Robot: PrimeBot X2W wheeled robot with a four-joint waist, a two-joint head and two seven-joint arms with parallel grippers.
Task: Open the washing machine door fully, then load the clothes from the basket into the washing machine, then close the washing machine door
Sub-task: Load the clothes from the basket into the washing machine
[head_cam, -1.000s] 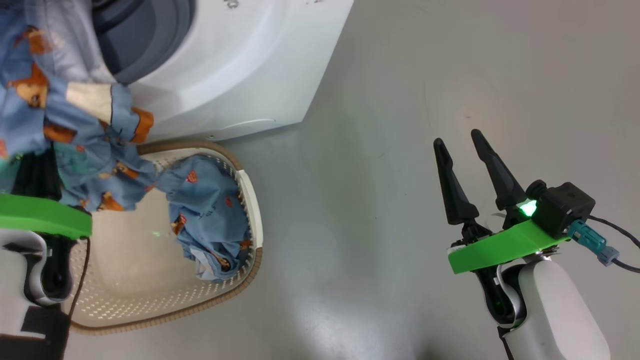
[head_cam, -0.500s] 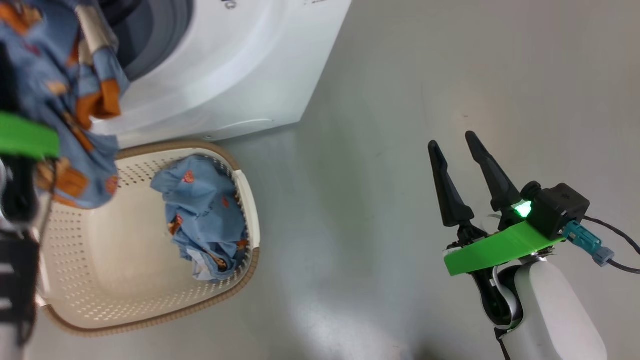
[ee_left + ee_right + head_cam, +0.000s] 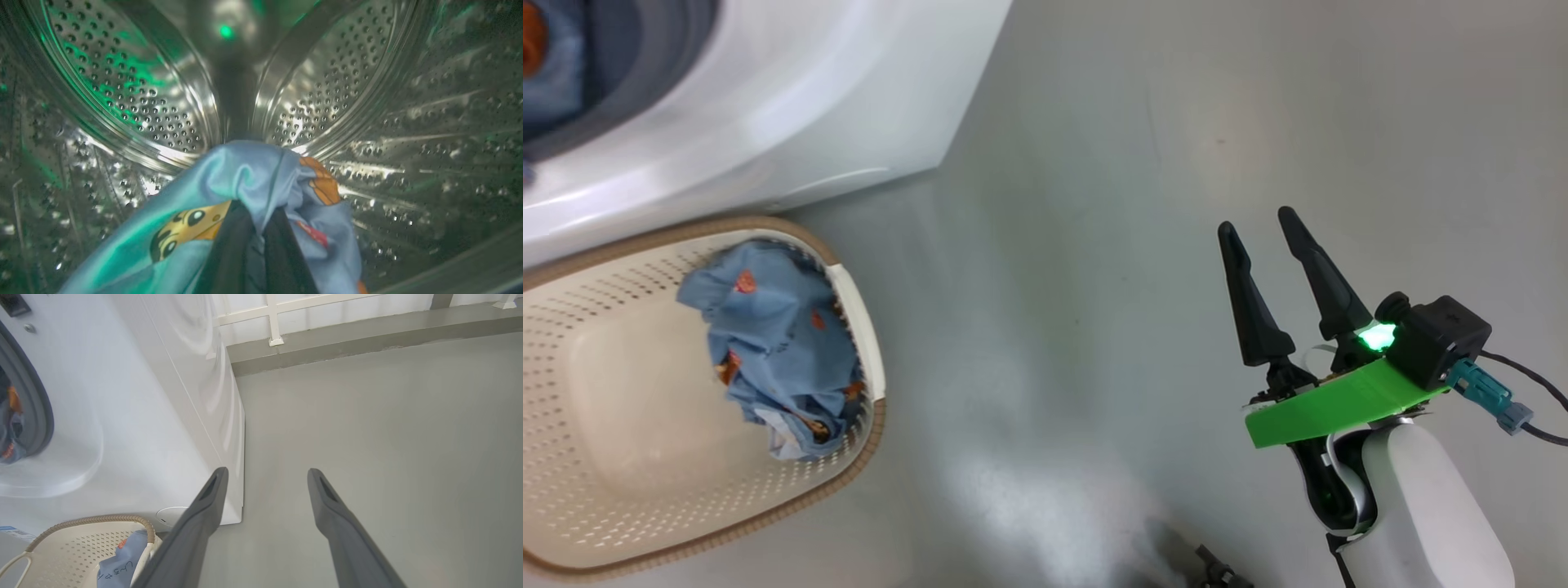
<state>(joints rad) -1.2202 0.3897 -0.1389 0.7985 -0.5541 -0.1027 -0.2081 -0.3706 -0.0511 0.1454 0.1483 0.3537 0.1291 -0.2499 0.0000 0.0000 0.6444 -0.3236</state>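
The white washing machine (image 3: 768, 106) stands at the upper left; its door is out of view. In the left wrist view my left gripper (image 3: 255, 214) is inside the steel perforated drum (image 3: 327, 81), shut on a light blue bear-print garment (image 3: 245, 171) bunched over the fingers. The same cloth shows in the opening (image 3: 8, 428) behind the grey gasket (image 3: 39, 408). The cream basket (image 3: 854, 286) sits on the floor before the machine with more of the clothes (image 3: 768, 343) against its right wall. My right gripper (image 3: 1256, 222) hovers open over bare floor, far right of the basket.
Grey floor (image 3: 1094, 245) stretches right of the machine. A low grey kerb with a white railing (image 3: 367, 330) runs behind. A small dark object (image 3: 1217, 572) lies at the head view's bottom edge.
My left gripper carried the garment up from above the basket and into the drum, leaving the head view. The head camera has turned, shifting the picture left. The right arm stayed still.
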